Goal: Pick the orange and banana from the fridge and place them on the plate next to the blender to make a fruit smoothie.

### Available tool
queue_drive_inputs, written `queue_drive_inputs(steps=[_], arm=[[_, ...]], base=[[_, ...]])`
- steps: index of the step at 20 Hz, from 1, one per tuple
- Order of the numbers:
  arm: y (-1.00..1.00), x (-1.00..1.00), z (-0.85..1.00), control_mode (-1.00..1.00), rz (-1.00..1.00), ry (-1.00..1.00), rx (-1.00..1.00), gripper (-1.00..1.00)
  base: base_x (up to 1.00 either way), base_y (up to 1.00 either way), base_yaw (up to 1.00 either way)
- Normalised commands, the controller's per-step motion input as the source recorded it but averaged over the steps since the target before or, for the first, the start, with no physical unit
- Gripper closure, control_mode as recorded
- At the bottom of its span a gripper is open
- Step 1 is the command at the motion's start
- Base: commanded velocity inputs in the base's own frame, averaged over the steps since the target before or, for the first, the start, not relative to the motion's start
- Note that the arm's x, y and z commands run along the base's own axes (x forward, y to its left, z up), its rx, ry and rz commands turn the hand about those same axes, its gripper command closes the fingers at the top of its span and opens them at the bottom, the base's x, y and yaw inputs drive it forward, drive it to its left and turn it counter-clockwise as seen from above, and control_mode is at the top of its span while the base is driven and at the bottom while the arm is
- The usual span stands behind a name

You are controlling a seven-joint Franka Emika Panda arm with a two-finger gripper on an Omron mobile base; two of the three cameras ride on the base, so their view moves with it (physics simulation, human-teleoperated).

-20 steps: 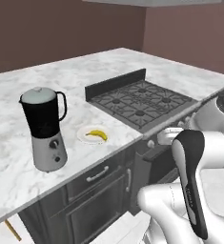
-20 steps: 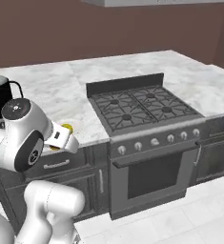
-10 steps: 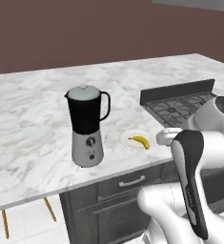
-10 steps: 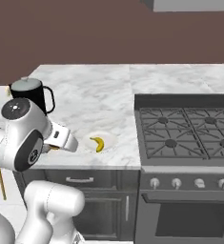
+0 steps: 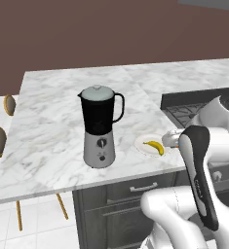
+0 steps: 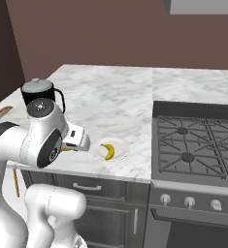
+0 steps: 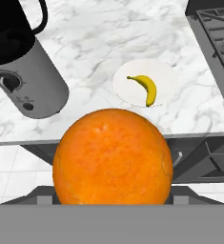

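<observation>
One orange (image 7: 112, 157), one banana (image 7: 146, 88), one plate (image 7: 168, 76), one blender (image 5: 100, 126)

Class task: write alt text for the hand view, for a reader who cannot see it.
An orange sits large in the gripper near the camera. Beyond it on the marble counter, a banana lies on a white plate, with the blender to the left and a stove at right.

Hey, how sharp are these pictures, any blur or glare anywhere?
Hand view: the orange looms large and crisp, evenly lit. Left base view: the blender is sharp, throwing no visible shadow. Right base view: the banana on the plate is small but clear; no glare.
</observation>
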Motion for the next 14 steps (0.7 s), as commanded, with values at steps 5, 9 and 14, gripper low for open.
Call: queue_drive_inputs(steps=[5,9,14], arm=[[-0.65,1.0,-0.18,-1.0,0.05,0.26,0.0,1.0],[-0.24,1.0,-0.31,-1.0,0.0,0.25,0.0,1.0],[-0.17,0.98,-0.68,-1.0,0.01,0.11,0.0,1.0]], base=[[0.0,0.0,0.0],[0.0,0.0,0.0],[0.0,0.0,0.0]])
